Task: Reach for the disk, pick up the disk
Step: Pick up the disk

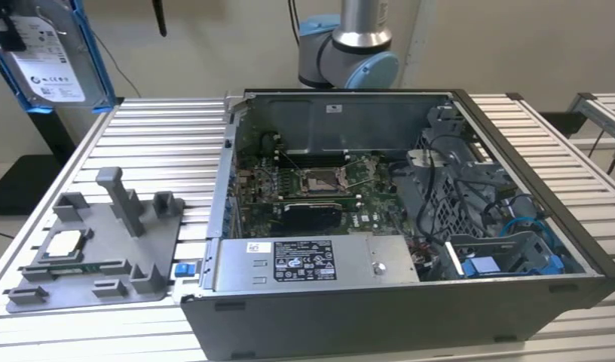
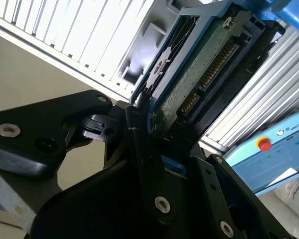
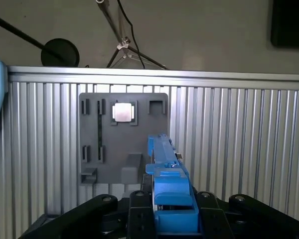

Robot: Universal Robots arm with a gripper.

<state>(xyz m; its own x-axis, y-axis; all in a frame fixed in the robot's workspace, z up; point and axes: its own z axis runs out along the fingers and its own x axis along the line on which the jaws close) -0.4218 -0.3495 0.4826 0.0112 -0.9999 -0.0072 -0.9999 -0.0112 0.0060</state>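
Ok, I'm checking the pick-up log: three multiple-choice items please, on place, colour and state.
1. Where is the disk? A) inside the computer case B) held aloft at the exterior view's left C) lying on the grey fixture
2. What colour is the disk's frame? A) blue B) red C) yellow
3. How is the gripper? A) open beside it B) open over the case C) shut on the disk
Answers: 1 B, it sits high, off the table; 2 A, blue plastic edges it in both wrist views; 3 C, its fingers clamp the frame.

Computer case (image 1: 388, 317) on table (image 1: 157, 143), holder plate (image 1: 151, 249) beside it toward the exterior view's left, disk (image 1: 51, 64) aloft beyond the plate.
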